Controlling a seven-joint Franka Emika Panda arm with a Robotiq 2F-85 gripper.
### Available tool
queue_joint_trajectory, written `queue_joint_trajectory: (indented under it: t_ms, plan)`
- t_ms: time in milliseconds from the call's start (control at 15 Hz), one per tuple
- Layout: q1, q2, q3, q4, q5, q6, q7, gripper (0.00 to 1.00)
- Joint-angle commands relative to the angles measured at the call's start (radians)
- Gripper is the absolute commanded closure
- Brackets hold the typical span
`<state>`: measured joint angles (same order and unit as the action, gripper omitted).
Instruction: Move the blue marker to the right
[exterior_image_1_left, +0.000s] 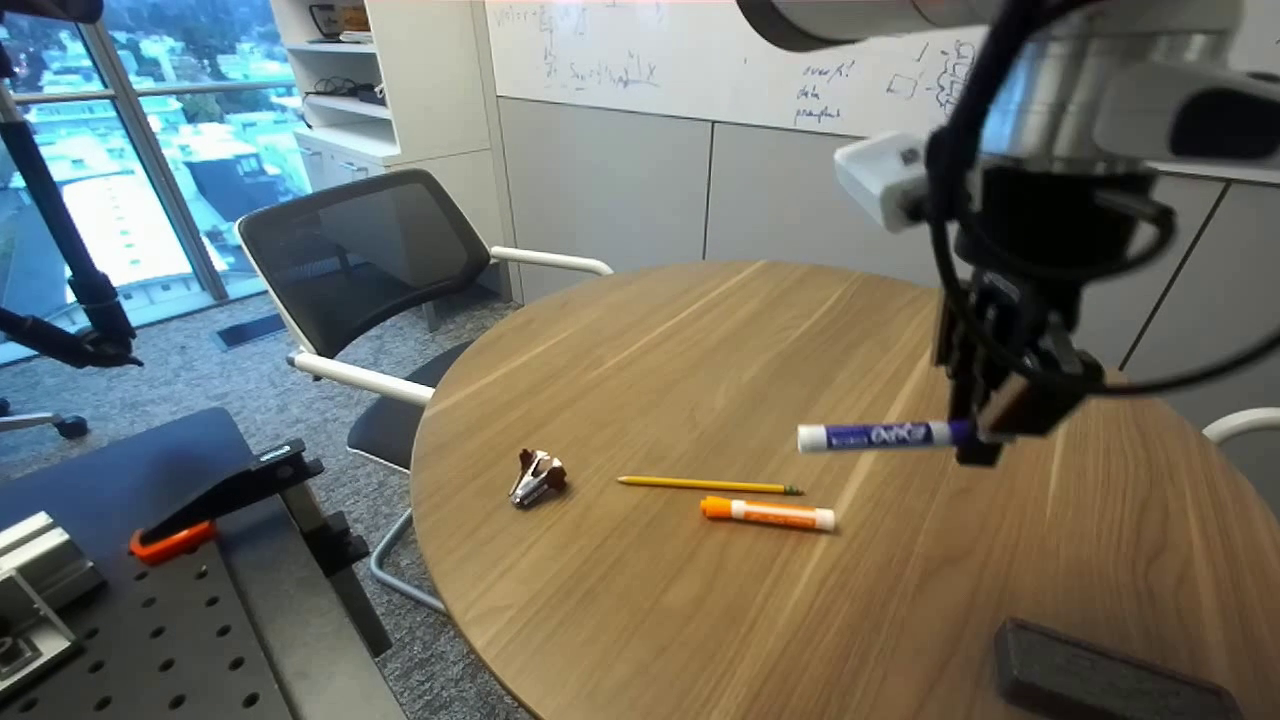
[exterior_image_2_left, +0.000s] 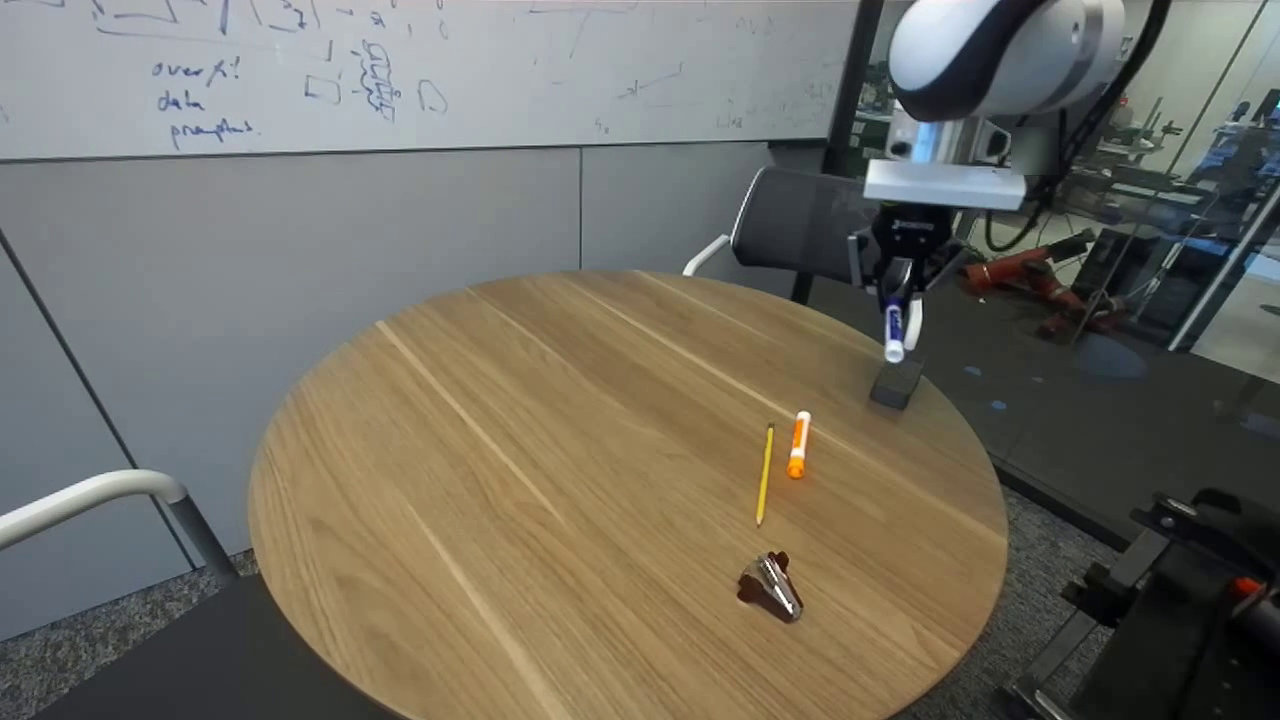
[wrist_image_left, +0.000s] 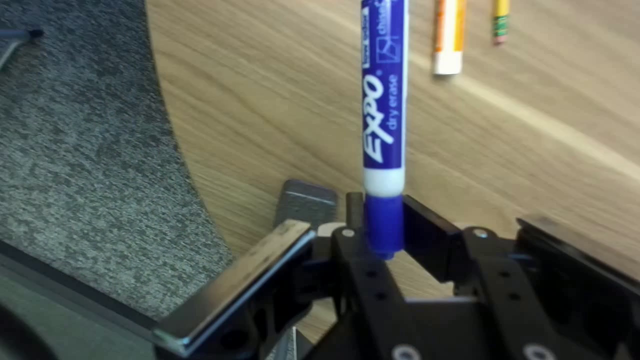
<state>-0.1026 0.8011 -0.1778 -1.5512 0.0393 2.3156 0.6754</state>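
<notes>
Wrist view: the tool (wrist_image_left: 384, 212) is grasping the blue marker (wrist_image_left: 384, 127) by its capped end, suspending it roughly horizontal above the table (wrist_image_left: 280, 100), presumably providing clearance for rightward transfer.

The table (exterior_image_1_left: 640, 390) bears pencil (exterior_image_1_left: 710, 485), orange marker (exterior_image_1_left: 768, 513), staple remover (exterior_image_1_left: 538, 477), eraser (exterior_image_1_left: 1110, 674).

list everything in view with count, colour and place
blue marker: one, blue and white, in claw, above table
orange marker: one, orange and white, on table
pencil: one, yellow, beside orange marker
staple remover: one, brown and silver, on table
dark block: one, grey, on table near edge
table: one, brown, below blue marker
chairs: at least two, dark and white, by table
whiteboard: one, white, behind table
shelf unit: one, white, by window
workbench: one, dark grey, near table
claw: one, black, gripping blue marker
arm: one, white, above claw
</notes>
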Motion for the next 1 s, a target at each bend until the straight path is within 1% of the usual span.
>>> queue_joint_trajectory:
  t_ms: [0,133,333,467,533,667,733,800,867,933]
  plan:
    - [-0.032,0.073,-0.025,-0.058,0.014,0.072,-0.064,0.94]
    - [-0.019,0.124,-0.035,-0.097,0.007,0.129,-0.071,0.94]
    - [0.025,0.196,-0.043,-0.135,0.005,0.203,-0.063,0.94]
    - [0.045,0.229,-0.049,-0.136,0.012,0.221,-0.063,0.94]
    - [0.056,0.229,-0.065,-0.133,0.004,0.214,-0.060,0.94]
    - [0.060,0.224,-0.077,-0.127,0.008,0.201,-0.065,0.94]
    - [0.059,0.223,-0.080,-0.125,0.008,0.193,-0.068,0.79]
    - [0.060,0.214,-0.080,-0.129,0.006,0.183,-0.073,0.53]
    - [0.060,0.201,-0.075,-0.138,0.007,0.173,-0.083,0.53]
    - [0.063,0.167,-0.068,-0.164,0.008,0.163,-0.095,0.48]
